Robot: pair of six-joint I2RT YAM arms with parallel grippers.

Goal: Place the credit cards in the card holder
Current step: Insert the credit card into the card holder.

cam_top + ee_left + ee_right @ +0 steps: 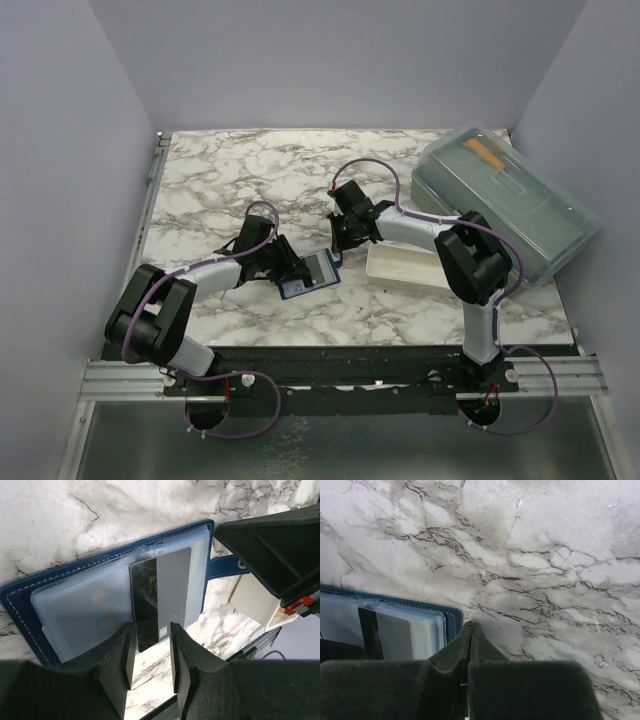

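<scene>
The card holder (pixel 312 272) lies open on the marble, navy with a stack of frosted clear sleeves (pixel 85 605). A dark grey credit card (pixel 165 590) sits partly inside the top sleeve, its near end sticking out toward me. My left gripper (pixel 150 630) is open, its fingertips on either side of that near end with marble showing between them. My right gripper (pixel 471 626) is shut on nothing, its tip on the table just beside the card holder's navy edge (pixel 451 622). The same credit card (pixel 390 635) shows in the right wrist view.
A white rectangular tray (pixel 400 265) lies right of the card holder, under the right arm. A large translucent grey-green box (pixel 510 200) with an orange strip (pixel 487 153) inside stands at the back right. The right arm's black body (pixel 270 545) hangs close above the holder's strap.
</scene>
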